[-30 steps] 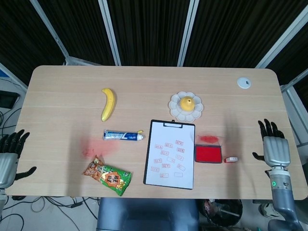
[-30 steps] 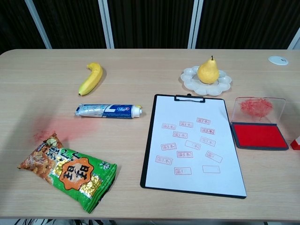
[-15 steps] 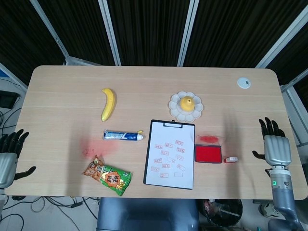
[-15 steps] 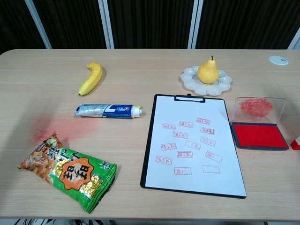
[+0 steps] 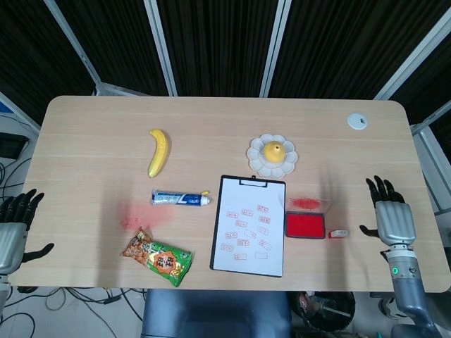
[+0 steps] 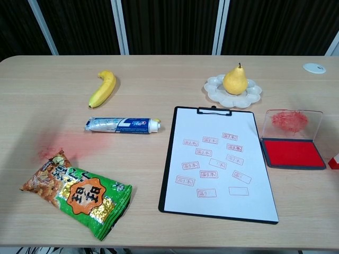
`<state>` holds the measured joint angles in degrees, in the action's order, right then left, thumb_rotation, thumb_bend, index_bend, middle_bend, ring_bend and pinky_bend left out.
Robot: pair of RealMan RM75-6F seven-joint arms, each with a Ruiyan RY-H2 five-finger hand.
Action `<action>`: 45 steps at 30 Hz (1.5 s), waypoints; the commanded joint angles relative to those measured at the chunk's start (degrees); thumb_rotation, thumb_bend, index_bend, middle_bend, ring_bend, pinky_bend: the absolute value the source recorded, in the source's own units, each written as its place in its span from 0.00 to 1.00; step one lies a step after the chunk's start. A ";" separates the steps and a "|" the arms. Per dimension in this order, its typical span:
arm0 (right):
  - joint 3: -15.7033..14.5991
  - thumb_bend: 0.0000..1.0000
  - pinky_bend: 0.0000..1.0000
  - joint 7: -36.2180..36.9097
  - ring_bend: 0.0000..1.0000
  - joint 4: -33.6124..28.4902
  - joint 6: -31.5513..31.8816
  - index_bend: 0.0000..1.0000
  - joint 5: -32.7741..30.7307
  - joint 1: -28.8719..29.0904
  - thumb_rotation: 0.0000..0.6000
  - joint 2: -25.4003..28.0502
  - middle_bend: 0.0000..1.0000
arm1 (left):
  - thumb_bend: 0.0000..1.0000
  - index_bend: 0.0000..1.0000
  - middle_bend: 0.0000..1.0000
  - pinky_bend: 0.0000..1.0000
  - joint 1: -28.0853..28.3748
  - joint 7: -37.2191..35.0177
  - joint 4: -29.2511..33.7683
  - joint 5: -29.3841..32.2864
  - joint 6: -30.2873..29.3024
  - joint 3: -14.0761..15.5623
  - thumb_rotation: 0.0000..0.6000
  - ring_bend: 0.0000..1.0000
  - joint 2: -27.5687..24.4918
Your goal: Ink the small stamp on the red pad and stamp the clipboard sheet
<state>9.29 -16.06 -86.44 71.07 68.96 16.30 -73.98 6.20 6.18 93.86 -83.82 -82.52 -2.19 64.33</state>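
Work on the task had not visibly begun: our right robot hand (image 5: 390, 218) hovered spread and holding nothing, with the small stamp (image 5: 339, 233) lying untouched just to its left, beside the open red pad (image 5: 305, 224). Beyond lay the clipboard sheet (image 5: 249, 226). Our left robot hand (image 5: 12, 232) hung released, far off.

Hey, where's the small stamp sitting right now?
In the head view the small stamp lies on the table's right side, just right of the red ink pad, with the right robot hand further right, not touching it.
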 commanded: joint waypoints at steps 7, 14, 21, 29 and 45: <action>-1.84 0.22 0.64 -1.71 0.48 -6.65 0.07 0.07 2.81 0.30 1.00 1.17 0.16 | 0.02 0.00 0.00 0.00 0.15 -0.82 0.30 0.19 0.65 0.16 1.00 0.00 -0.48; -2.97 0.23 0.78 -3.98 0.66 -7.36 -0.43 0.16 2.14 0.34 1.00 0.07 0.27 | 0.02 0.00 0.00 0.00 0.33 -1.43 0.70 0.35 1.17 0.21 1.00 0.00 -0.89; -3.89 0.26 0.80 -7.15 0.68 -3.84 -2.17 0.24 0.57 1.24 1.00 -2.94 0.31 | 0.02 0.00 0.00 0.00 0.45 -1.98 0.65 0.14 1.07 0.12 1.00 0.00 -0.91; -4.77 0.28 0.80 -9.48 0.68 0.87 -4.25 0.30 -1.49 1.90 1.00 -5.82 0.32 | 0.02 0.00 0.00 0.00 0.37 -2.89 0.19 0.36 0.47 -0.32 1.00 0.00 -0.57; -4.52 0.37 0.80 -9.81 0.68 3.98 -6.99 0.40 -5.19 2.62 1.00 -7.36 0.37 | 0.02 0.00 0.00 0.00 0.56 -2.51 0.50 1.19 1.03 -0.47 1.00 0.00 -0.62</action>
<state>4.78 -25.88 -82.46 64.07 63.77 18.92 -81.34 6.76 3.67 94.36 -82.63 -81.49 -2.66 63.70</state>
